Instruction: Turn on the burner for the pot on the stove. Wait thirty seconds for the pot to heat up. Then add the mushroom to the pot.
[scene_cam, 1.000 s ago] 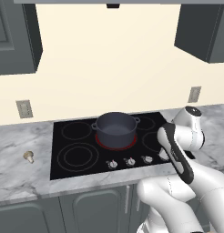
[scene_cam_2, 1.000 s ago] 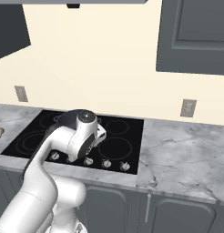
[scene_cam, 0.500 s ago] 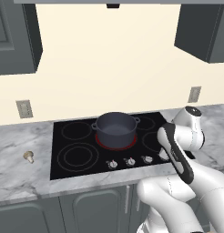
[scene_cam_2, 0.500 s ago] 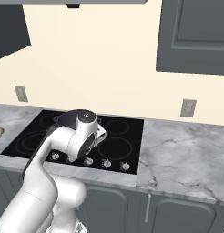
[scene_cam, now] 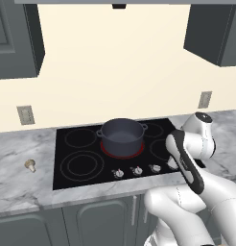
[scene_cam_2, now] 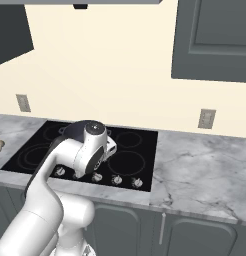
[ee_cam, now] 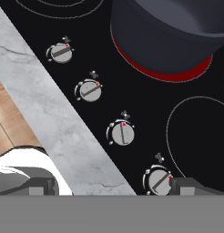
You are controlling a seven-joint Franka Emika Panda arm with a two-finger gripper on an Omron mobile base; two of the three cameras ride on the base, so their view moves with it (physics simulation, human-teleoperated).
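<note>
Here, the stove (scene_cam: 86,163) lies flat in the marble counter (scene_cam: 19,187), the pot (scene_cam: 121,136) on its glowing red burner (ee_cam: 166,75) at twelve o'clock. The gripper (ee_cam: 111,186) hangs above the silver knobs (ee_cam: 122,133), jaws spread wide, holding nothing. The mushroom (scene_cam: 30,165) rests at nine o'clock, well apart.
</note>
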